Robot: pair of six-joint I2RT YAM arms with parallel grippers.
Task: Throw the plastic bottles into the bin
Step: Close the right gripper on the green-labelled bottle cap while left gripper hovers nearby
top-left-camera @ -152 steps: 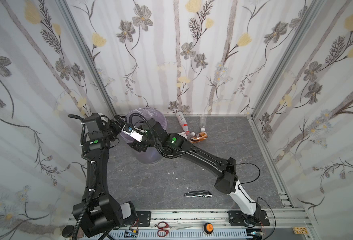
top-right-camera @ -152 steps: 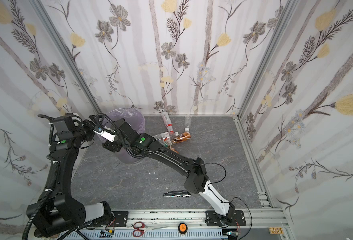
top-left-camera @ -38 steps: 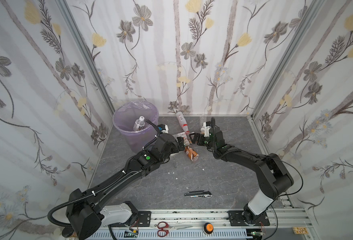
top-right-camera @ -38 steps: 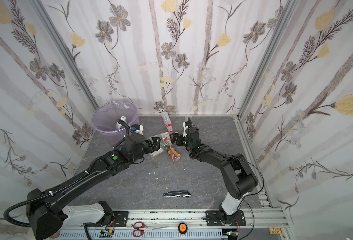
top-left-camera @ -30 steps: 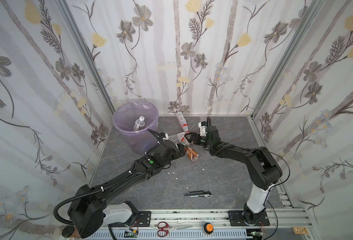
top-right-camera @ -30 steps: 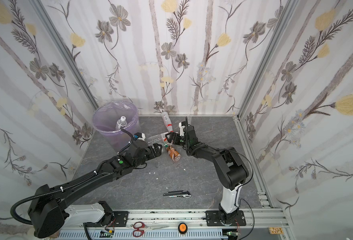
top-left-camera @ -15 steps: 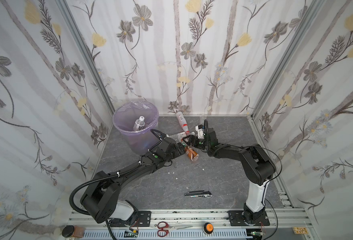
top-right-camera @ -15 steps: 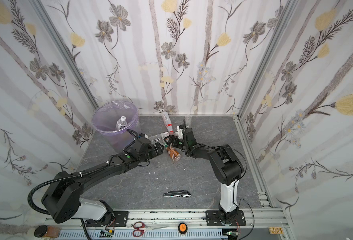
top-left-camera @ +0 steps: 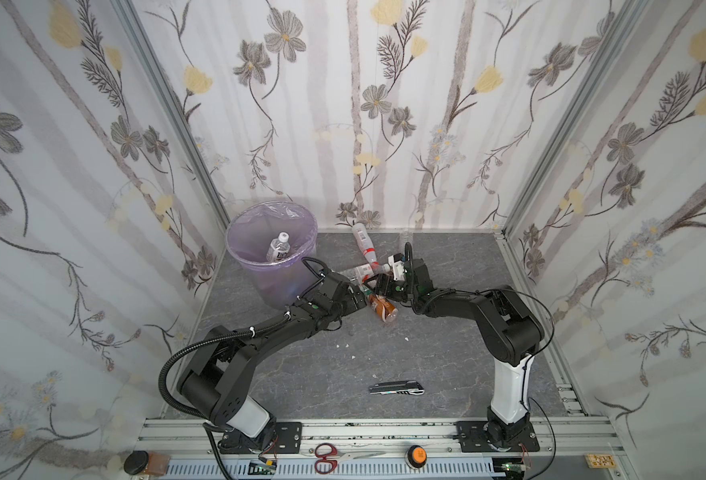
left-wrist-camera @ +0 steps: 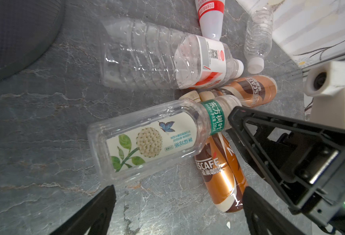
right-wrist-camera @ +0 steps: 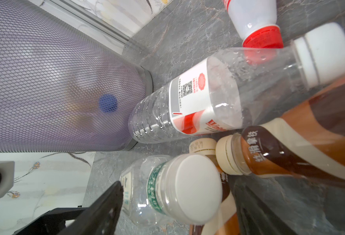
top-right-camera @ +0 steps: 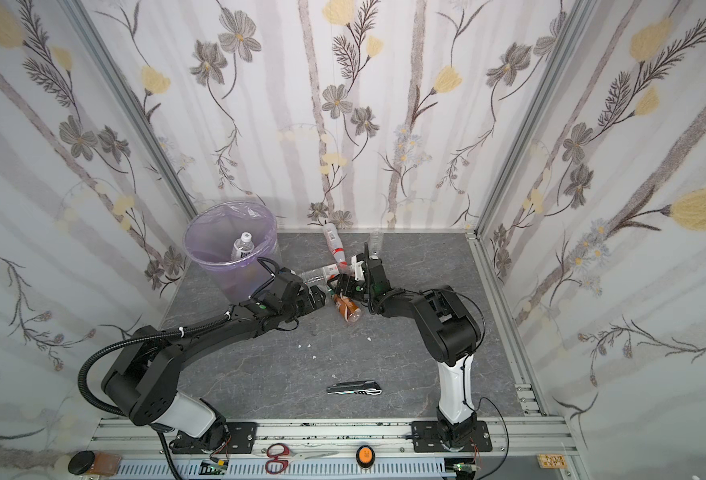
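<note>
Left arm [top-left-camera: 268, 328] and right arm [top-left-camera: 467, 301]: black links rising from a white base segment [top-left-camera: 509, 390], each bolted to a black plate [top-left-camera: 467, 436]. A corrugated black conduit [top-left-camera: 162, 376] loops beside the left base. Right gripper [right-wrist-camera: 179, 207] fingers [left-wrist-camera: 279, 122]: black, triangular, open-framed.

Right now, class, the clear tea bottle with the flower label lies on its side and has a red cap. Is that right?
Not quite. The tea bottle does lie on its side, but its cap is white, not red; the right wrist view shows it head-on.
</note>
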